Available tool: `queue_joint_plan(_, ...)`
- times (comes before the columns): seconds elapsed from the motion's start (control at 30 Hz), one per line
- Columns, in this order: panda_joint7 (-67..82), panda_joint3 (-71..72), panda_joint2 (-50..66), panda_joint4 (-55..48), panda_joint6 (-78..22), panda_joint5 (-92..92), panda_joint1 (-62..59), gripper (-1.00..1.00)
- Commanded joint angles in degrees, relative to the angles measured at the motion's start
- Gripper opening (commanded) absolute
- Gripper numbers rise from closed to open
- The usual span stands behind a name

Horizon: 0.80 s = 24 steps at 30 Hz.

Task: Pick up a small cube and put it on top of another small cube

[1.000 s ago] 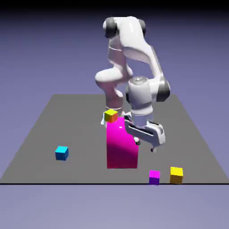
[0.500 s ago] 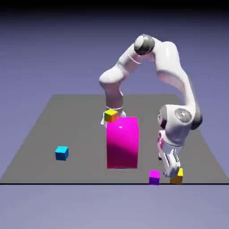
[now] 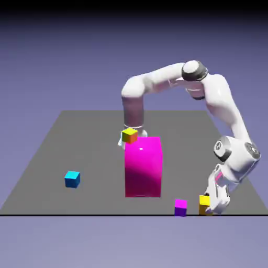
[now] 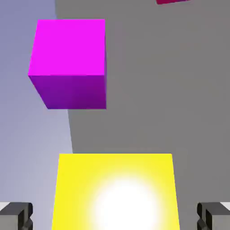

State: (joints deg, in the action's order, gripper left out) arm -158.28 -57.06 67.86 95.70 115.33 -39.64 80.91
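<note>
From here I see the jaws low at the table's near edge, right by the yellow cube. The magenta-and-purple cube sits near them, toward the exterior view's left; the blue cube lies well apart, farther that way.

Arm shell: glossy white, smooth, in rounded tubular segments, shading to pale grey.
Upper joint: dark grey band round the housing, with a pale round end cap.
Base column: upright white cylinder, thin seam lines ringing its lower part.
Wrist housing: bulky, white, rounded; dark grey caps at the sides, a small round marking on the cap towards the exterior view's left.
Hand body: white, elongated, narrow, rounded edges; pinkish patch on one face; dark details along its side.
Fingers: small, blocky, angular tips in grey and near-black, whitish patches at their outer sides.
</note>
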Motion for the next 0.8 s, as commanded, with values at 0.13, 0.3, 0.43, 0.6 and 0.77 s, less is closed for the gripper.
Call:
queue_joint_plan(0.13,0.0,-6.9,-3.9,1.9,-7.2,1.9,-3.1,-1.0)
queue_joint_plan(0.3,2.5,-12.8,-3.1,10.7,-8.5,-1.5,-13.5,-1.0)
queue_joint_plan(0.43,4.6,-17.6,-2.5,17.7,-9.6,-4.2,-21.8,-1.0)
queue_joint_plan(0.6,7.1,-23.5,-1.7,26.5,-10.9,-7.6,-32.2,-1.0)
queue_joint_plan(0.77,9.0,-21.4,0.1,31.0,-7.8,-12.2,-37.0,-1.0)
